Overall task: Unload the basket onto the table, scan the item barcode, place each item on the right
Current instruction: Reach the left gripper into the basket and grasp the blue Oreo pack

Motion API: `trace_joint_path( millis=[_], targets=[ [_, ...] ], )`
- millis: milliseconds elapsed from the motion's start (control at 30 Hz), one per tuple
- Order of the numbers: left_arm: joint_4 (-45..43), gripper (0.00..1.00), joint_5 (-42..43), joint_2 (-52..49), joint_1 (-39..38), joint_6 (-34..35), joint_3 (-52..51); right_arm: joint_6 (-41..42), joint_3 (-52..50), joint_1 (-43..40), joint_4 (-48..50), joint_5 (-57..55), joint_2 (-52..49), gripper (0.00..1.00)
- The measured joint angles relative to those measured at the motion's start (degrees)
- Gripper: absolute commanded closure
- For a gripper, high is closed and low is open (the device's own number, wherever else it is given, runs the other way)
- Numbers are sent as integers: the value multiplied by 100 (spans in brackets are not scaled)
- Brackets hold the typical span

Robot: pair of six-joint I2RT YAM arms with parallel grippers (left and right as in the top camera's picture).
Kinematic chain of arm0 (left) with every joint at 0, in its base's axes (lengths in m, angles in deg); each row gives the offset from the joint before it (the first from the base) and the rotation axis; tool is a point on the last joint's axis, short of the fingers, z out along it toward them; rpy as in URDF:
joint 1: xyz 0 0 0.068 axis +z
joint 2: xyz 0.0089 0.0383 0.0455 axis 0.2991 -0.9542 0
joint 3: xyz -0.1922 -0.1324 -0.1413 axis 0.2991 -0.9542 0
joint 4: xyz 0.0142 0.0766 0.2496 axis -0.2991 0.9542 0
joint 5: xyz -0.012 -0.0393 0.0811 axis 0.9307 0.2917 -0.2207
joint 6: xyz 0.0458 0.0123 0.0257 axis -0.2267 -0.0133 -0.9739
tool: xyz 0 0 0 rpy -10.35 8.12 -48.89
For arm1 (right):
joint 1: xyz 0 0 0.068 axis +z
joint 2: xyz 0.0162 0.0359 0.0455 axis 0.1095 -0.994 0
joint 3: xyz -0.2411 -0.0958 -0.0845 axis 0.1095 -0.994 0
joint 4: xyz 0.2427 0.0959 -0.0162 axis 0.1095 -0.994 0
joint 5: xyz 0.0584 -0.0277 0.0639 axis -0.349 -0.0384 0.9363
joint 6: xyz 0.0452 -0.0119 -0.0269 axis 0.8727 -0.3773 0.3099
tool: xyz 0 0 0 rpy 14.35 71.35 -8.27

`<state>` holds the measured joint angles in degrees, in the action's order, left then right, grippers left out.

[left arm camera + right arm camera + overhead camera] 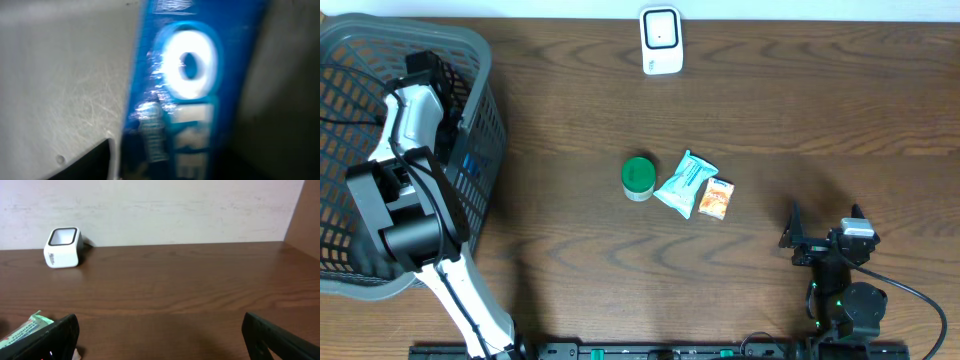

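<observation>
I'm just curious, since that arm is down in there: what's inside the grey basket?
The left arm reaches inside the basket, close against a blue packet with white lettering. The arm and the basket's dark wall hide anything else lying there.

Wooden table (770, 110): dark brown, grain running left to right. Grey mesh basket (488, 120): at table's left edge, partly out of frame. Green-lidded round tub (638, 178): near table centre, upright. Teal packet (686, 184): just right of tub, lying flat, tilted. Small orange packet (717, 198): touching teal packet's right side. Pale wall (175, 210): behind table's far edge, scuffed.
</observation>
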<state>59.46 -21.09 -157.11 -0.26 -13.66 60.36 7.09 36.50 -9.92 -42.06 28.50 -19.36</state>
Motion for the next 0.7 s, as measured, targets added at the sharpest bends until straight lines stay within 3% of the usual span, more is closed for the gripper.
trace_joint_path(
  millis=[33,233,300,500,533,567,633,700],
  targets=[
    [42,77,-4,0,0,-63,-2,0,0,0,0,0,0,1],
    [675,80,-221,57,24,-295,0,0,0,0,0,0,0,1],
    [850,89,-317,258,59,-334,-9,0,0,0,0,0,0,1],
    [903,92,-553,2208,111,-376,-9,0,0,0,0,0,0,1],
    [901,89,-570,2634,105,-376,11,0,0,0,0,0,0,1],
    [868,58,-623,3128,92,-376,31,0,0,0,0,0,0,1],
    [826,25,-671,3801,68,-372,87,0,0,0,0,0,0,1],
    [782,12,-710,4463,57,-376,168,0,0,0,0,0,0,1]
  ],
)
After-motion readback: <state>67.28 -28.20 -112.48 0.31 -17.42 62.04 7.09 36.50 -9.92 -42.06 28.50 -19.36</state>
